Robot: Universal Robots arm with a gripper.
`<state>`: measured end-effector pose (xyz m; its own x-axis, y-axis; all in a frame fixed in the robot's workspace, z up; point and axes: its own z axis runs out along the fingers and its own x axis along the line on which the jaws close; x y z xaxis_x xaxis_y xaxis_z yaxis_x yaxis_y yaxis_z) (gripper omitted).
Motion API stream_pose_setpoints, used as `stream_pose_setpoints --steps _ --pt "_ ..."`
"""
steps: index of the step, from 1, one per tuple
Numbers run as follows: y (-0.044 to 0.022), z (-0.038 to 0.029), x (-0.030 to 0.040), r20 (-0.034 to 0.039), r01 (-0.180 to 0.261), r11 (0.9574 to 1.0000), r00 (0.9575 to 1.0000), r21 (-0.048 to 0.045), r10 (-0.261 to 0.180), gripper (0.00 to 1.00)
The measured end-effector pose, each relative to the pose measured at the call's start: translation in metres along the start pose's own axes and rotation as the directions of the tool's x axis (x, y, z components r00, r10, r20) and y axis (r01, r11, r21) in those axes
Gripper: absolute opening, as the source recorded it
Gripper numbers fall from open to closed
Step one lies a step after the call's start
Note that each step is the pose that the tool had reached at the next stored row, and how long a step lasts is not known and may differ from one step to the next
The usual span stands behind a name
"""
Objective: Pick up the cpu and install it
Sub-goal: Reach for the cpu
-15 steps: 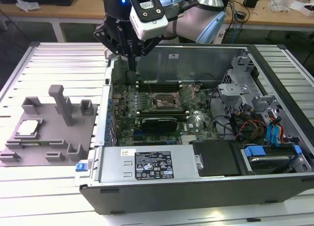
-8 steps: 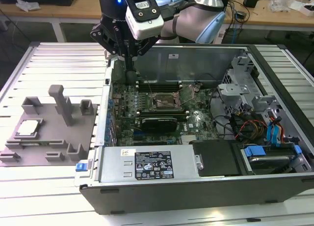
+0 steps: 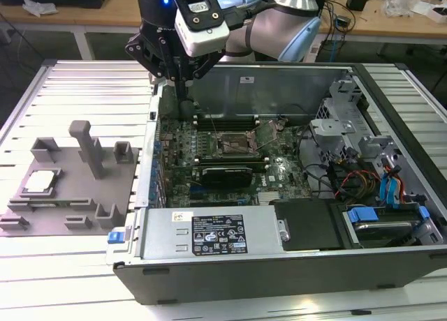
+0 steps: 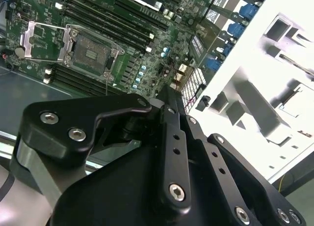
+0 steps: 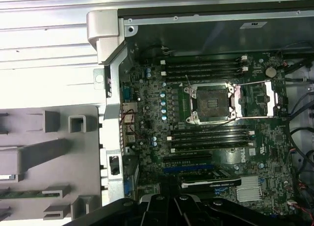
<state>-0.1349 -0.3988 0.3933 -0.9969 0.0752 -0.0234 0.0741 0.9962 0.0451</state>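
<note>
"Chips, how many?"
"One cpu (image 3: 40, 182): flat, square, silvery top with a pale rim. It lies on the one grey tray (image 3: 73, 188), left-centre of the exterior view."
"And the gripper (image 3: 183, 98)?"
"One, upper middle, fingers pressed together on nothing. One socket (image 3: 234, 145), latch frame open."

Probably a robotics lab, open computer case (image 3: 279, 275) on slatted aluminium table (image 3: 70, 265), cluttered wooden benches (image 3: 105, 15) behind
</note>
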Motion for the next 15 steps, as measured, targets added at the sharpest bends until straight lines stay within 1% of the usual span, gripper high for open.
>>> stream_pose_setpoints --steps 15 --pt "-0.0005 -0.0002 0.0067 0.0 0.0 1.0 1.0 0.0 0.0 0.11"
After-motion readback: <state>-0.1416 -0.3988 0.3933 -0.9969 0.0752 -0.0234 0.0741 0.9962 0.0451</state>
